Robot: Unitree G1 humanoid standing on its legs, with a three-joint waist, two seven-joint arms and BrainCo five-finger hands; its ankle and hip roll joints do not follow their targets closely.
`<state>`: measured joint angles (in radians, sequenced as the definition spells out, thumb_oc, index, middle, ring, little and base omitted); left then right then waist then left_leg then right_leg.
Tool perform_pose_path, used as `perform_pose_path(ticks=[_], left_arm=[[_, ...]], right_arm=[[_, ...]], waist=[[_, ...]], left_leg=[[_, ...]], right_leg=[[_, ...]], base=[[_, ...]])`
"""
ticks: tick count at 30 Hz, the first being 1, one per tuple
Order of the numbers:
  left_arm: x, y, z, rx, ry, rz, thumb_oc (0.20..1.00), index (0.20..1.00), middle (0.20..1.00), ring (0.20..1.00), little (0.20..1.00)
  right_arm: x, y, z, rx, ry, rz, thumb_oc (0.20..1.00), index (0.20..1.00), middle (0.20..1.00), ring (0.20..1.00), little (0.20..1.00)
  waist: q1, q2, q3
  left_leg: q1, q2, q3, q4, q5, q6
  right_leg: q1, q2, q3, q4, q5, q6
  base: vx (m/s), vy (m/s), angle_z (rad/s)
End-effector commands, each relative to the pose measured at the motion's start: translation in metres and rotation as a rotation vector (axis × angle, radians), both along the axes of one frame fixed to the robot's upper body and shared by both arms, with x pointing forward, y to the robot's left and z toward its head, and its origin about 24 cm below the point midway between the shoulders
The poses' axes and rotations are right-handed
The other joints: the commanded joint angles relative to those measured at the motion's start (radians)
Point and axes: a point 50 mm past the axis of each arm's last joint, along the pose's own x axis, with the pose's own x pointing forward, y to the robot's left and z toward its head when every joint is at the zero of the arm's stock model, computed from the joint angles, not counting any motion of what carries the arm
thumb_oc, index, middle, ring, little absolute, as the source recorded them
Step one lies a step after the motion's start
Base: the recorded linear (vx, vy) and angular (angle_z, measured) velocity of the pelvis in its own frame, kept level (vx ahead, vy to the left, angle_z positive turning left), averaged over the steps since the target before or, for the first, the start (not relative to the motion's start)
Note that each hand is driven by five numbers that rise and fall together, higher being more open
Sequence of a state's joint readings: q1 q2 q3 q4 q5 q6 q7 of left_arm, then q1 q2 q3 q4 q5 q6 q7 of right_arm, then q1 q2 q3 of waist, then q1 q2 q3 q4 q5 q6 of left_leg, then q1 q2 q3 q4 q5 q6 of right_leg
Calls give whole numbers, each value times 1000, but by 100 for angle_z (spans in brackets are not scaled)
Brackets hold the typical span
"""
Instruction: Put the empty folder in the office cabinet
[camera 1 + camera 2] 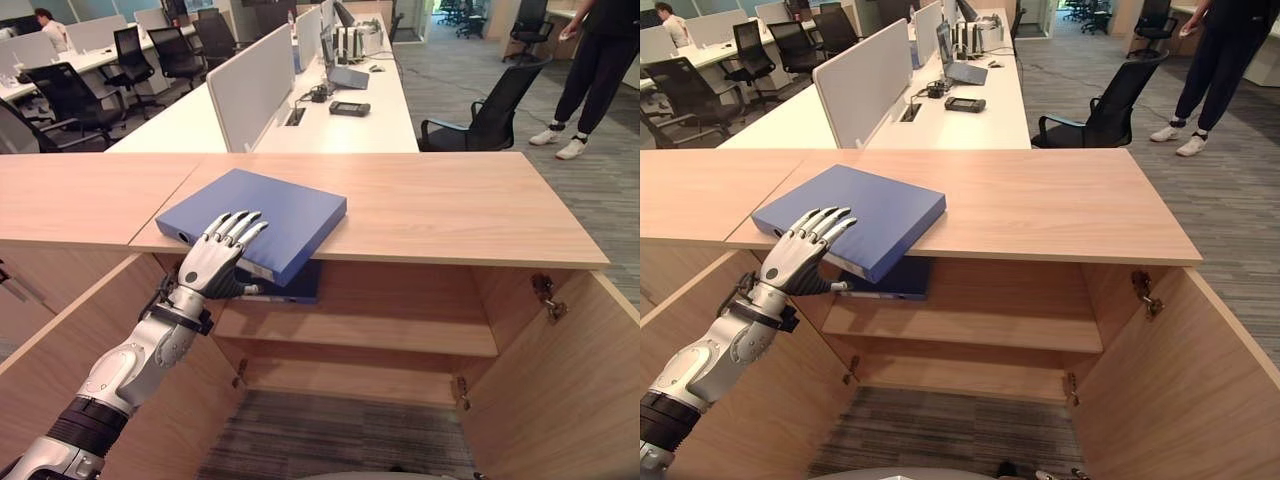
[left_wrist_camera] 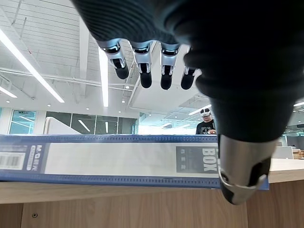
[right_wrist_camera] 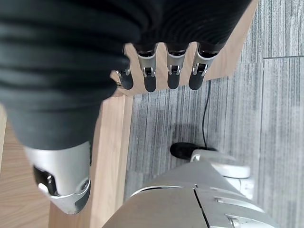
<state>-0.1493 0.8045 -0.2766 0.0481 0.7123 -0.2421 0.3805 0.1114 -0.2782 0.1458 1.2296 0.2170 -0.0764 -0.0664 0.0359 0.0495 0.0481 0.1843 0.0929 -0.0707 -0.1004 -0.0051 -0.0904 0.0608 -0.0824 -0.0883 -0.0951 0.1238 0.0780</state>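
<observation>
- Our left hand (image 1: 218,257) hovered over the near left part of the blue folder (image 1: 270,215), fingers (image 1: 826,222) straight and spread above its cover, thumb below the near edge; it grasped nothing.
- In the left wrist view those fingers (image 2: 142,64) hung relaxed above the folder's labelled spine (image 2: 118,159).
- The folder rested flat on the wooden cabinet top (image 1: 450,205), towards its left, with its near corner jutting past the front edge over the open cabinet.
- A second dark blue folder (image 1: 295,285) lay just under that overhang, on the upper shelf (image 1: 380,325) inside the cabinet.
- Both cabinet doors stood open: the left door (image 1: 60,350) beside our arm, the right door (image 1: 570,380) at the near right.
- Our right hand (image 3: 161,66) showed in its own wrist view, fingers loosely extended and holding nothing, over the edge of a wooden panel (image 3: 111,156) and grey carpet (image 3: 275,109).
- Beyond the cabinet stood white desks (image 1: 340,125) with a divider screen (image 1: 250,90), black office chairs (image 1: 490,115), and a person (image 1: 590,70) standing at the far right.
</observation>
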Motion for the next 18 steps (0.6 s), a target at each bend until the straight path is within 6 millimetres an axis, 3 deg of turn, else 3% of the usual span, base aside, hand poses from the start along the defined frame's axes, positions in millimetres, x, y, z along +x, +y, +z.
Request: perform_pose_path(ticks=[1,11,18], left_arm=[[12,6,20,31,-66,6,1000,1000,1000,1000,1000],[25,22,30,246,-129,73,1000,1000,1000,1000,1000],[30,18,26,297,-112,62,1000,1000,1000,1000,1000]], right_arm=[[18,-7,3,-16,-45,-39,1000,1000,1000,1000,1000],[18,-11,4,-27,-36,-38,1000,1000,1000,1000,1000],[19,-14,6,-33,-46,-68,1000,1000,1000,1000,1000]], waist=[[-15,-15,38],[-20,-14,37],[-26,-13,37]], left_leg=[[-13,-12,30,13,-31,-18],[-18,-13,38,13,-30,-19],[-13,-10,45,13,-32,-19]], right_leg=[[107,-28,25,11,-169,82],[105,-30,27,11,-166,86],[104,-30,31,13,-167,87]], base=[[0,0,0],[-3,3,-2],[2,1,-1]])
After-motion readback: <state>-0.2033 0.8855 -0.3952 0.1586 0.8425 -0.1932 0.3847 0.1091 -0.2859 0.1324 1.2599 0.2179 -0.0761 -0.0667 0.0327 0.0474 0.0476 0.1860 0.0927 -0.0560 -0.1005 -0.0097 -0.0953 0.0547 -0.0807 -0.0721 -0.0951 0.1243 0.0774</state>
